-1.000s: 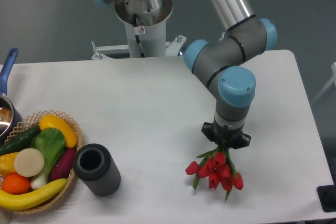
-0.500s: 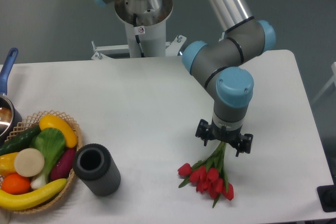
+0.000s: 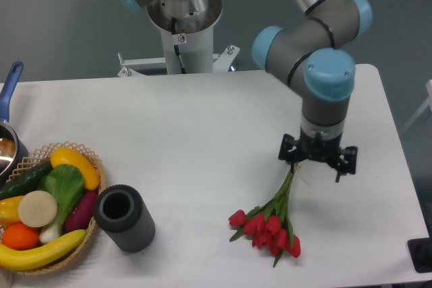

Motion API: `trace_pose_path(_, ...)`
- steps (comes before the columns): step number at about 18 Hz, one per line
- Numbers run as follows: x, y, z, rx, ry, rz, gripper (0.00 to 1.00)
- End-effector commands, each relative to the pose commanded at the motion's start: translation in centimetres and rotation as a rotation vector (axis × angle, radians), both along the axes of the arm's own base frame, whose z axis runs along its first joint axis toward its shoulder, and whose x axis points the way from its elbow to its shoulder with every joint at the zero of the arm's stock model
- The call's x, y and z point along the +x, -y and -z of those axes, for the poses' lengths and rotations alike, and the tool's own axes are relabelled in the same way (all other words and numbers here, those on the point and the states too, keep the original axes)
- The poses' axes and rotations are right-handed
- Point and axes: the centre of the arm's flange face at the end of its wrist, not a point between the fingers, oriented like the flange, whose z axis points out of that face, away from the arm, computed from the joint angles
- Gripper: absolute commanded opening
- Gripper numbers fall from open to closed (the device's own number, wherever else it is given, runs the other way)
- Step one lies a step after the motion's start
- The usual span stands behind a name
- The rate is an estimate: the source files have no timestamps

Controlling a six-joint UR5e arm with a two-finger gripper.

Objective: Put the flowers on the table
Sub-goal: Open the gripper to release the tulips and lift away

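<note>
The flowers (image 3: 268, 224), a small bunch of red tulip buds with green stems, lie flat on the white table (image 3: 202, 139) near its front edge, stems pointing up and to the right. My gripper (image 3: 317, 161) hangs above the stem ends with its fingers spread wide. It holds nothing and is clear of the stems.
A dark grey ribbed cylinder (image 3: 125, 217) stands at the front left. Beside it a wicker basket (image 3: 47, 210) holds fruit and vegetables. A pot with a blue handle (image 3: 8, 109) sits at the left edge. The robot base (image 3: 182, 25) is at the back.
The gripper opened and let go of the flowers, which dropped onto the table. The gripper then moved up and to the right, away from the bunch.
</note>
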Motion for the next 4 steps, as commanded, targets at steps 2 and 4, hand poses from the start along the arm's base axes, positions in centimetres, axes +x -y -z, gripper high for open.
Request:
trace_pose_path(2, -0.21, 0.6, 0.08, -0.02, 0.0, 0.051, 1.0)
trace_pose_path(4, -0.16, 1.21, -0.62, -0.034, -0.014, 0.107, 1.0)
